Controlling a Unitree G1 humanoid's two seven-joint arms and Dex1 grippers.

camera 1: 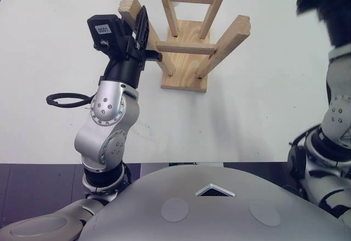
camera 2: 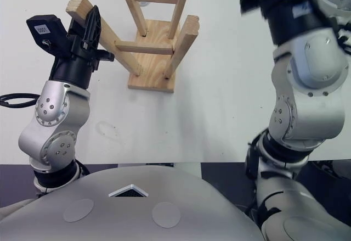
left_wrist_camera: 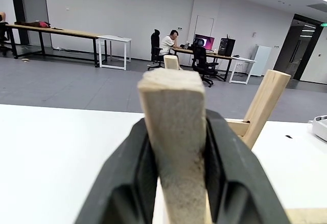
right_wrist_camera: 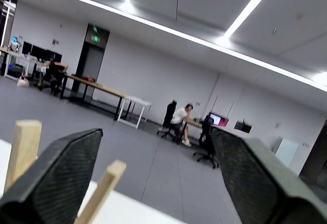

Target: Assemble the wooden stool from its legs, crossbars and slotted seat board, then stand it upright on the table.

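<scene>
White table [camera 1: 247, 125] bears the upturned stool [camera 1: 186, 79]; grey office floor [left_wrist_camera: 76, 86] beyond.

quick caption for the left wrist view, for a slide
Left gripper shut on the end of a wooden stool leg, a second leg and a crossbar behind it, above the white table.

Tally was taken per kind. Table [camera 1: 44, 43]: 1. Wooden seat board [camera 1: 184, 82]: 1. Wooden leg [camera 1: 226, 44]: 4 were counted. Crossbar [camera 1: 186, 48]: 2 were visible; further ones could not be told. Total wooden parts seen: 7. Black cable loop on the left arm: 1. Grippers: 2, namely left gripper [camera 1: 140, 26] and right gripper [right_wrist_camera: 157, 142].
</scene>
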